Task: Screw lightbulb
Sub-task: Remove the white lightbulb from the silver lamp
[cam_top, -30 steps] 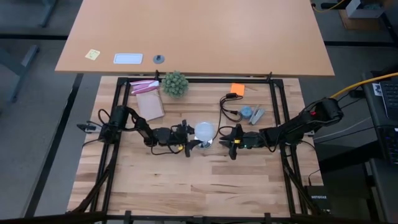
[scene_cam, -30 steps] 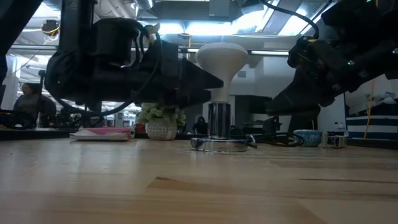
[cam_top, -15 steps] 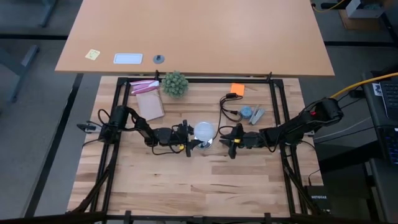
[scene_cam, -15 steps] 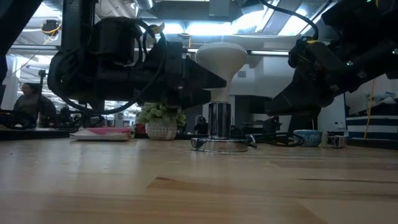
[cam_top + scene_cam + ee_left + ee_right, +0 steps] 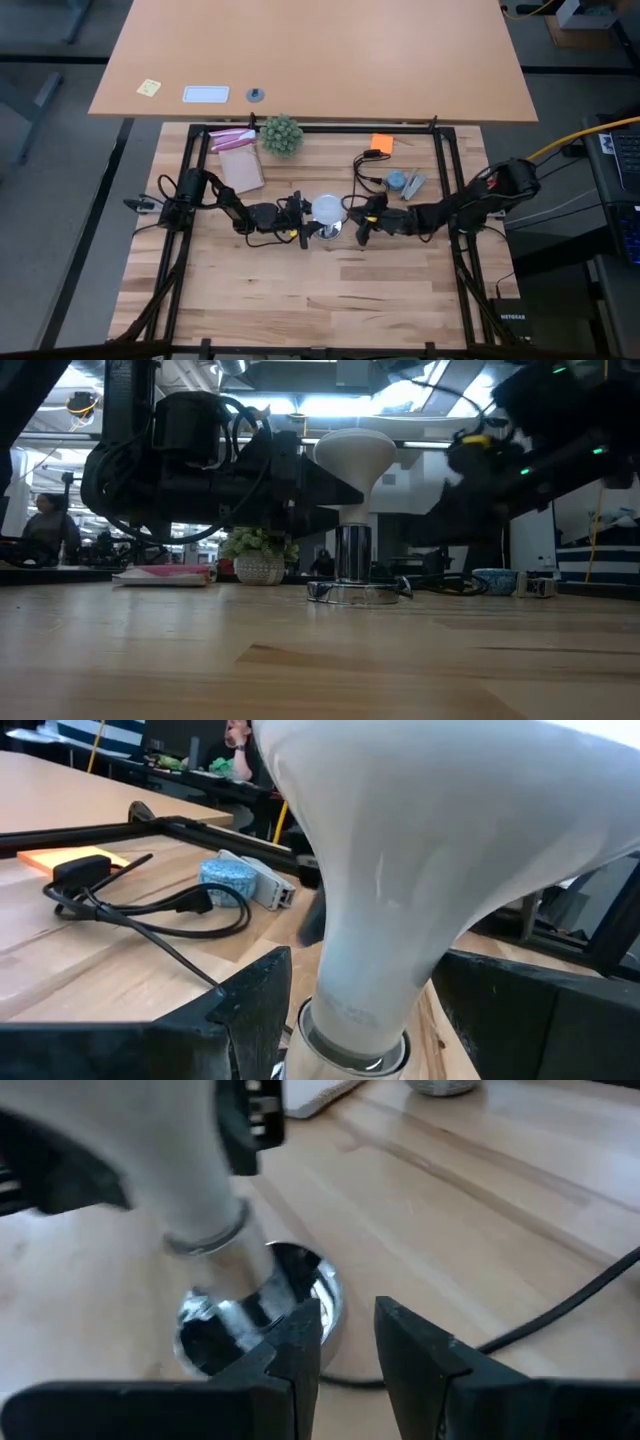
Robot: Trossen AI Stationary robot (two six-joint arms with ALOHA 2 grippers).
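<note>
On the wooden table (image 5: 300, 290), listed from the left side across:

Left arm: reaches in low from the left edge. Left gripper (image 5: 306, 232) sits level with the lightbulb, its fingers (image 5: 250, 1010) spread wide, one on each side of the bulb's narrow white neck. Whether the pads press the neck or stand just off it cannot be told; a slim gap shows on at least one side in the left wrist view.

Pink-and-brown packet (image 5: 237, 160) and spiky green ball plant (image 5: 281, 134): at the back, well apart from the grippers.

Lightbulb (image 5: 327, 210): frosted white globe, upright near the table's middle, between the two grippers. Its neck end (image 5: 352, 553) sits in the upright chrome socket post on the round chrome base disc (image 5: 357, 592), which lies flat on the wood.

Right gripper (image 5: 362, 222): just beside the base disc on its right, low over the table. Its fingers (image 5: 300, 1345) are parted only a little, with nothing between them; the gap points at the disc's rim, close by but with no contact to be made out.

Black cord (image 5: 368, 170), orange pad (image 5: 382, 143) and small blue-grey item (image 5: 398, 181): behind the right gripper.
</note>
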